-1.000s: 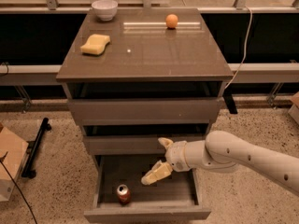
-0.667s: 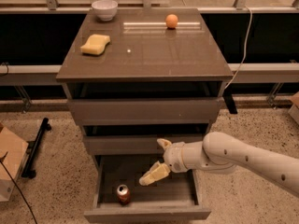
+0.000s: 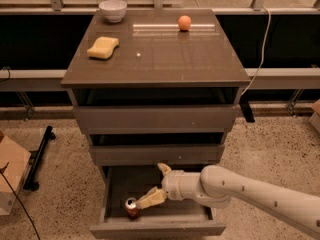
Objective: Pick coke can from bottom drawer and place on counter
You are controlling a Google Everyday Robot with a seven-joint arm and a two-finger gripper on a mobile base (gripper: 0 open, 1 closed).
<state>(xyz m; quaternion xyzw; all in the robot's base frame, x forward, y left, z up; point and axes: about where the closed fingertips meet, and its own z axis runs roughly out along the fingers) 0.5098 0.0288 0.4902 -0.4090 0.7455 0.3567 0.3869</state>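
Note:
The coke can stands upright in the front left of the open bottom drawer. My gripper is inside the drawer, just right of the can. It is open, with its two fingers spread wide. The lower finger reaches to the can's right side and looks to touch it; the upper finger points toward the drawer's back. The counter is the glossy brown top of the cabinet, above.
On the counter lie a yellow sponge, a white bowl and an orange ball. The two upper drawers are slightly open. A cardboard box and a black stand sit on the floor at left.
My gripper has moved left and down inside the bottom drawer, so its lower finger has come up against the can. The can has not moved.

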